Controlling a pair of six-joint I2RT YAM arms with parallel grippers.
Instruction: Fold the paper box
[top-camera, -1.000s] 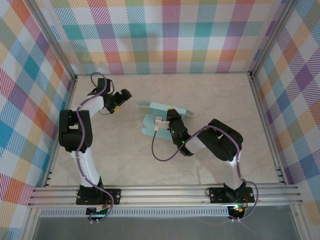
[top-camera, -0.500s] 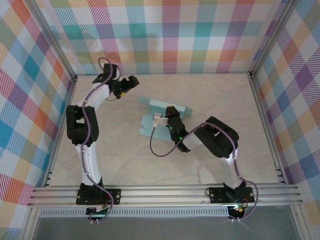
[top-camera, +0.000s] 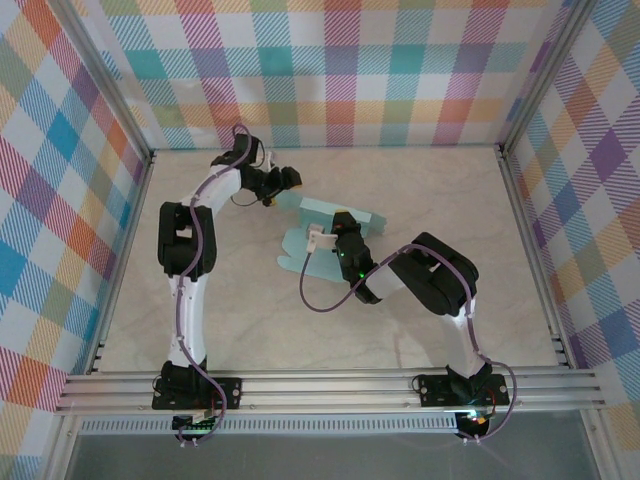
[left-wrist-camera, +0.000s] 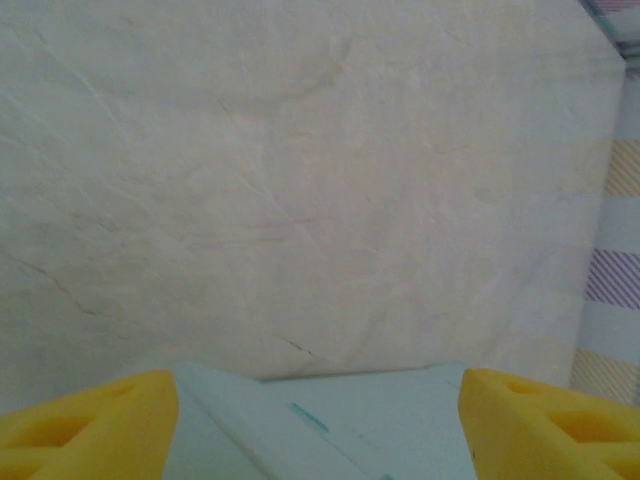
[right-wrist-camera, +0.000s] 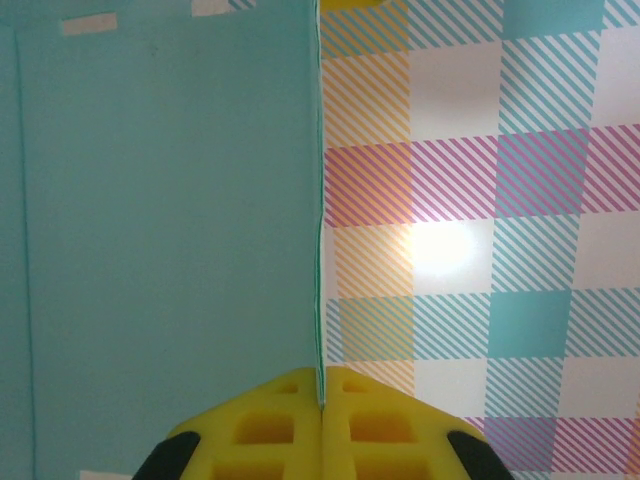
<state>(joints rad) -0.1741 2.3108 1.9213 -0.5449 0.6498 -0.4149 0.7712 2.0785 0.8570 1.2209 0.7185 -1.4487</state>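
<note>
The paper box (top-camera: 318, 212) is a pale mint card sheet with raised flaps, lying mid-table. My right gripper (top-camera: 330, 238) is shut on one upright panel. In the right wrist view the thin edge of the paper box (right-wrist-camera: 160, 230) runs straight down into my right gripper (right-wrist-camera: 320, 400), whose yellow fingers are pressed together on it. My left gripper (top-camera: 290, 182) reaches in from the back left, at the sheet's far left flap. In the left wrist view my left gripper (left-wrist-camera: 318, 388) stands open. A creased part of the paper box (left-wrist-camera: 380, 420) lies between its two yellow fingers (left-wrist-camera: 90, 420).
The pale marbled table (top-camera: 430, 190) has open room to the right of and behind the sheet. Plaid walls (top-camera: 340, 70) close in three sides. An aluminium rail (top-camera: 330, 390) runs along the near edge by the arm bases.
My left arm has swung right along the back of the table, up to the sheet's far flap, and its jaws have narrowed a little. My right gripper keeps its hold.
</note>
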